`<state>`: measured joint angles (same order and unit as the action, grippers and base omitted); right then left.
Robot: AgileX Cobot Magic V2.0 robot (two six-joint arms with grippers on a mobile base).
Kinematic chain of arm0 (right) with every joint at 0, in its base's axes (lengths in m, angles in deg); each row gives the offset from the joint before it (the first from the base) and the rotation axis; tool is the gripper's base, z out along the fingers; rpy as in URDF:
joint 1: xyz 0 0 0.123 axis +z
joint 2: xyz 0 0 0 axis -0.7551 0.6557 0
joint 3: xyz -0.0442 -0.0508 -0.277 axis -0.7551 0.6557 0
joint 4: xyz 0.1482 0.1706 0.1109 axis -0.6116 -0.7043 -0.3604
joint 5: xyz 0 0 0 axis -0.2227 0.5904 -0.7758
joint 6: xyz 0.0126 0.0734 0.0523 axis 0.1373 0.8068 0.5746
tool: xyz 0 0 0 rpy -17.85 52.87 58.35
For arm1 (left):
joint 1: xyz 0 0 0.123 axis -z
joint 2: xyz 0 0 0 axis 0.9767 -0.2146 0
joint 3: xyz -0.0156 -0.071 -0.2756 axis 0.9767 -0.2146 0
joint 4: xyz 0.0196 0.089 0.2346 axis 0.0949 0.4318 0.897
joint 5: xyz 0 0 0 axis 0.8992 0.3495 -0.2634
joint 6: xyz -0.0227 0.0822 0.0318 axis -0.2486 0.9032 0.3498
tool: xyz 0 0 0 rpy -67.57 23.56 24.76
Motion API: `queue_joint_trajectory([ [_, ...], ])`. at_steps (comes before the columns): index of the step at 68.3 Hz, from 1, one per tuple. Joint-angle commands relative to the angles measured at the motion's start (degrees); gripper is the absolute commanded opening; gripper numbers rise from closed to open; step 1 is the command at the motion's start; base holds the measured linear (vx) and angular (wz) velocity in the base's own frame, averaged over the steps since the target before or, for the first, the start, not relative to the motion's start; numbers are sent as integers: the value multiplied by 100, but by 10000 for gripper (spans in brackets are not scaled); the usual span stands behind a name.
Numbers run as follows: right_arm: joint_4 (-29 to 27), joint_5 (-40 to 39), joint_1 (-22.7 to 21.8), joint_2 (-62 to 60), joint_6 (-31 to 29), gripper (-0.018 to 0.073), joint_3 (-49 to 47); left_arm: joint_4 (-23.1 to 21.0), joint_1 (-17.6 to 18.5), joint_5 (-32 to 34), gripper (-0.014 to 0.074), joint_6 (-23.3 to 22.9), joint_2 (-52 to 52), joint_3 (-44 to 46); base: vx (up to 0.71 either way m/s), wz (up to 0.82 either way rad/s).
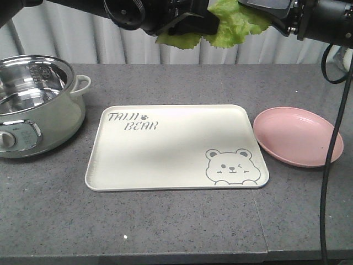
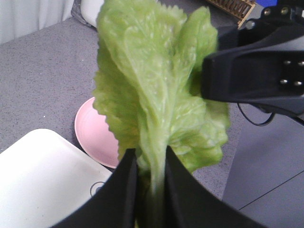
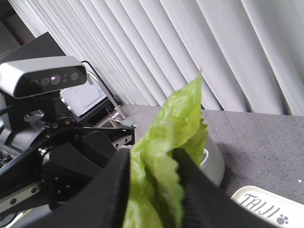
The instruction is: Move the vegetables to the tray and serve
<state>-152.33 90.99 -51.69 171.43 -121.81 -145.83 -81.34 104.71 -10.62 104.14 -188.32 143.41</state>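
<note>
**Front view.** The tray [image 1: 176, 149] lies flat on the table [image 1: 176, 232] with nothing on it. A pink plate [image 1: 298, 135], also bare, sits just beside its right edge. An open electric pot [image 1: 38, 105] stands apart at the left. The lettuce leaf [image 1: 226, 22] is not on any surface. It hangs at the top of the frame between the left arm [image 1: 149, 14] and the right arm [image 1: 320, 19], about over the far edge of the tray. Transfer is judged not yet complete.

**Left wrist view.** The left end effector [image 2: 151, 164] is closed narrow on the pale rib at the leaf's base, and the ruffled blade stands up from it. The rib is the firmest part, which likely explains this choice of grip. The other arm's black hardware meets the blade's upper right edge. Below, the corner of the tray and the plate are visible.

**Right wrist view.** The right end effector [image 3: 154, 166] has the crinkled blade bunched between its two fingers and is holding it. The opposite arm and its camera (left of frame) sit close by.

**Assessment.** Both ends of the leaf are held, which suggests a handover or a steadying hold. The leaf could tear if the arms draw apart. The next move calls for one grip to let go, then a lowering onto the tray.
</note>
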Motion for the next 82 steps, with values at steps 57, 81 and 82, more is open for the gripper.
queue_joint_trajectory([
  [57, -770, -64, -449, -168, -279, -5, -182, 326, -80, 197, 545, -26, 930, 167, 0, 0],
  [81, 660, 232, -2368, -124, 422, -2, -182, 2761, -118, -911, 516, -430, 1254, 167, 0, 0],
  [82, 744, 232, -2386, -107, 435, -2, -182, 2887, -118, -953, 511, -462, 1246, 167, 0, 0],
])
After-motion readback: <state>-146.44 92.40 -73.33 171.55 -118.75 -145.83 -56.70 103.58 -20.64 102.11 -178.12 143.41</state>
